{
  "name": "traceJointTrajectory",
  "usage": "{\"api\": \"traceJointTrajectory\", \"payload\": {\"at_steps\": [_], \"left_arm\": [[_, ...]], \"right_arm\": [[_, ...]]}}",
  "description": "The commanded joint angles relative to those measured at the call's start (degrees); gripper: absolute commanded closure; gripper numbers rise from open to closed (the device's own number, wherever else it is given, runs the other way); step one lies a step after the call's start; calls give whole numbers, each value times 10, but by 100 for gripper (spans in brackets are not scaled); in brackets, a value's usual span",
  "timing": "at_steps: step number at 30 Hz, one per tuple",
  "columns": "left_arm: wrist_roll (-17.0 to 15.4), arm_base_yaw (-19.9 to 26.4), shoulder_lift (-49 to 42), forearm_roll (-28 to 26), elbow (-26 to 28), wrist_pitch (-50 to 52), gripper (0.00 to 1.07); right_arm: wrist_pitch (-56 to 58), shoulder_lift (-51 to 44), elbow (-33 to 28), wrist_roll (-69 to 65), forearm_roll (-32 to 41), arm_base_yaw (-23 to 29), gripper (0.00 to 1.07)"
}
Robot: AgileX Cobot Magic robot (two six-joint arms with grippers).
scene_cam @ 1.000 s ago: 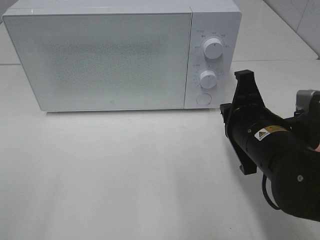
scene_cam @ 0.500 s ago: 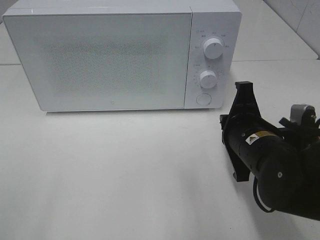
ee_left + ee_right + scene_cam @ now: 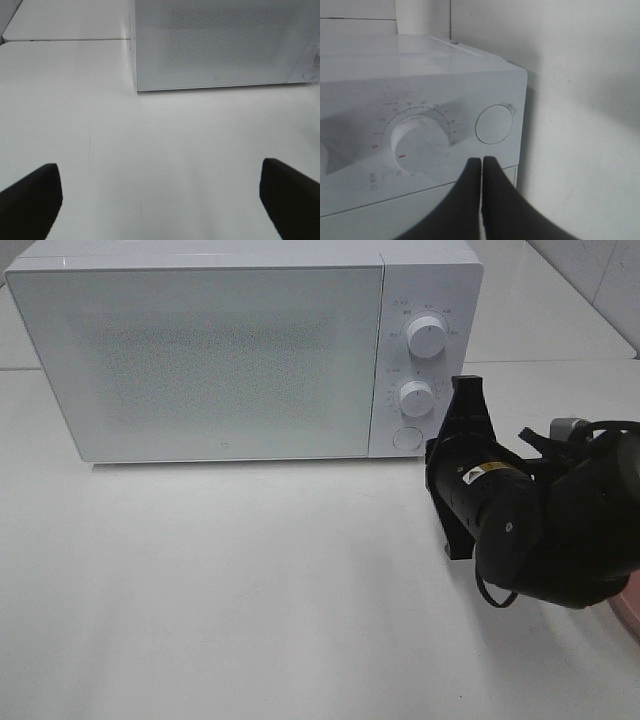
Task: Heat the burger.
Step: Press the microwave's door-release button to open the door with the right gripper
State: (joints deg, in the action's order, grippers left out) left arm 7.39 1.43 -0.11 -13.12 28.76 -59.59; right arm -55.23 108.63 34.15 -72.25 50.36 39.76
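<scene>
The right gripper (image 3: pixel 467 387), its fingers pressed together, sits at centre right just beside the microwave's (image 3: pixel 200 350) round button (image 3: pixel 406 438), the left gripper (image 3: pixel 160 200) stands wide apart, and the burger's place cannot be told.

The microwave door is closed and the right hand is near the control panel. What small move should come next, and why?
Probably ease the shut right hand onto the round button and press it, since it looks like the door release. The microwave door is closed, and the hand's tips point close to that button, near the lower dial.
</scene>
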Motion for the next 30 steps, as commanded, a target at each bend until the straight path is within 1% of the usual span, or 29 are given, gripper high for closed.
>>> {"api": "traceJointTrajectory", "payload": {"at_steps": [1, 6, 18, 24, 30], "left_arm": [[1, 2, 1, -2, -1, 1, 7], [1, 2, 1, -2, -1, 1, 7], [1, 2, 1, -2, -1, 1, 7], [1, 2, 1, -2, -1, 1, 7], [1, 2, 1, -2, -1, 1, 7]], "right_arm": [[9, 19, 23, -3, -10, -13, 107], [9, 43, 53, -4, -13, -23, 107], [23, 104, 103, -17, -6, -30, 107], [24, 109, 122, -3, -3, -44, 107], [38, 126, 136, -4, 1, -44, 107]]}}
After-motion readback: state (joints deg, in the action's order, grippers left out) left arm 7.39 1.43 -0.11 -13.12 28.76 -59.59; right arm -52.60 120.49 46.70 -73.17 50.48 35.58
